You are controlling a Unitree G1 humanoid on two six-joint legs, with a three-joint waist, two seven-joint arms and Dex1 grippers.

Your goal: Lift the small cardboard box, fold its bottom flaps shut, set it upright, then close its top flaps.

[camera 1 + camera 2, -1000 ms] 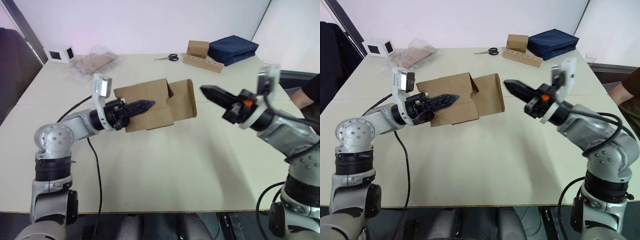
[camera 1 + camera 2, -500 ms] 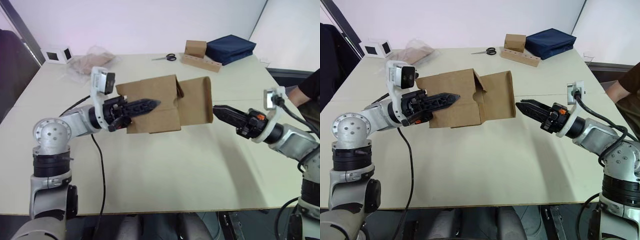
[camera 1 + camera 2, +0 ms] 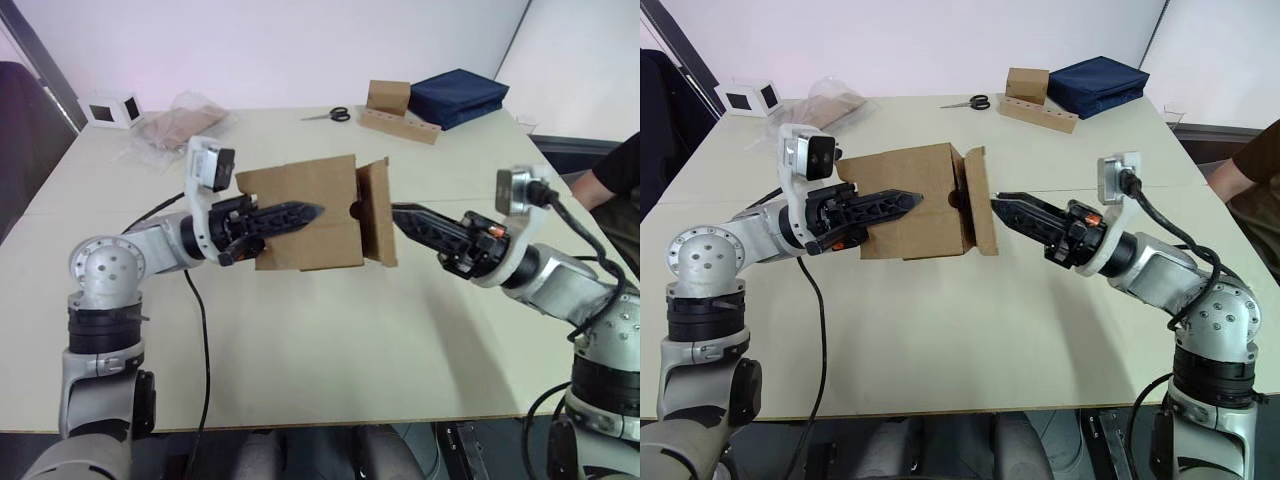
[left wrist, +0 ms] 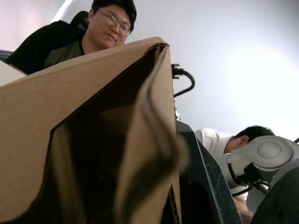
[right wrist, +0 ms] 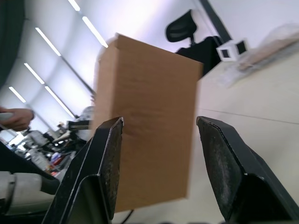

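Left gripper (image 3: pixel 300 212) clamps the small cardboard box (image 3: pixel 305 210), held above the table (image 3: pixel 330 330). Right gripper (image 5: pixel 159 154), jaws apart, points at its end flap (image 3: pixel 378 212); the interior stays hidden.

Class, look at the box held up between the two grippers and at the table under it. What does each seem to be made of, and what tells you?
Box: plain brown cardboard, matte and unprinted; the thin flap bent at its hinge suggests corrugated board, though no fluting is clear. Table: smooth pale cream top with a soft sheen, probably laminate over board; the core is hidden.
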